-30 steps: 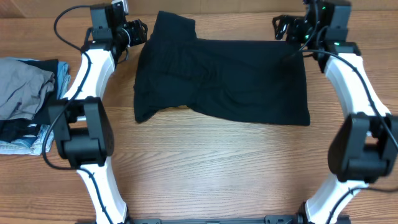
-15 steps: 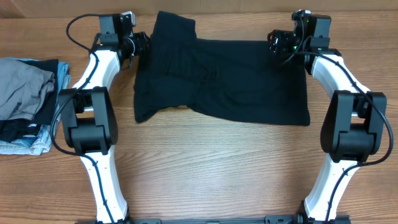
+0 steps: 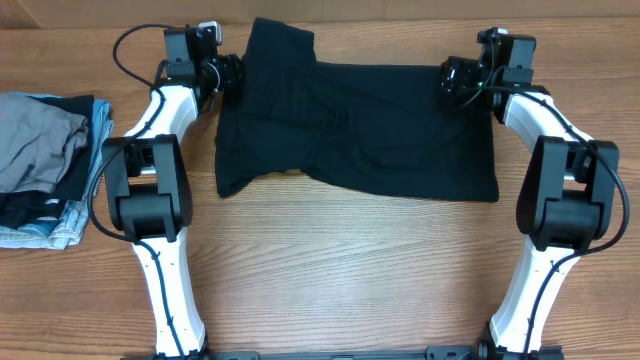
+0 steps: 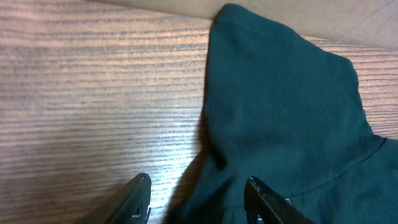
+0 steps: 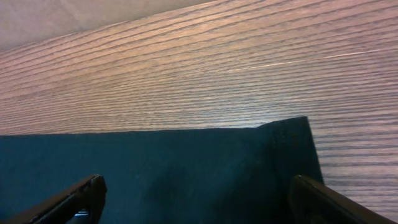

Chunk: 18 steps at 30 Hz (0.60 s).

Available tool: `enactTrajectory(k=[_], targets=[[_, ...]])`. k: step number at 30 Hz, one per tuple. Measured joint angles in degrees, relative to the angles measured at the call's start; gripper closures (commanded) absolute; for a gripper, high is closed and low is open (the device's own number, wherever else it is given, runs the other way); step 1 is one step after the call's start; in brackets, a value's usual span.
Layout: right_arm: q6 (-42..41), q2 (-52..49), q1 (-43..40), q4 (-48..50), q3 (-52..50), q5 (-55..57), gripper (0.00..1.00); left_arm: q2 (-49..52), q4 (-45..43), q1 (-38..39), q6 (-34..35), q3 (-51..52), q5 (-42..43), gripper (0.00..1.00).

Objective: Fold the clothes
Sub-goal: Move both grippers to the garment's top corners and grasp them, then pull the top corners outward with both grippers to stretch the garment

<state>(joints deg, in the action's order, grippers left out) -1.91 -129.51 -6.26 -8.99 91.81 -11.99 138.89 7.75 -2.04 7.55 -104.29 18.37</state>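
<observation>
Fingers wide apart over black garment

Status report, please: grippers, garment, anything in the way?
Left gripper open, astride black garment edge. Right gripper open over its corner. Clothes pile lies apart.

White arm links, black joints

**Q:** Where is the garment placed?

**A:** It is spread on the table, toward the far edge, between the two arms.

**Q:** What is found beside it?

**A:** A pile of clothes is set well apart from it, at the table's left side.

**Q:** How are the grippers located?

**A:** The left gripper is positioned at the garment's far left edge, which lies between its fingers. The right gripper is positioned over the far right corner, with bare table beyond it.
</observation>
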Motion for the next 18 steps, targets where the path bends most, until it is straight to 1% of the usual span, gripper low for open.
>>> enactTrajectory(k=[8, 12, 18], targets=[[-2.27, 0.00, -0.02, 0.39, 0.00, 0.94, 0.00, 0.00, -0.57, 0.00, -2.14, 0.00, 1.20, 0.49], [-3.23, 0.00, -0.02, -0.22, 0.00, 2.54, 0.00, 0.13, -0.61, 0.00, -2.23, -0.02, 2.32, 0.51], [-3.67, 0.00, 0.00, -0.48, 0.00, 4.66, 0.00, 1.95, -0.15, 0.00, -2.25, -0.22, 4.24, 0.51]])
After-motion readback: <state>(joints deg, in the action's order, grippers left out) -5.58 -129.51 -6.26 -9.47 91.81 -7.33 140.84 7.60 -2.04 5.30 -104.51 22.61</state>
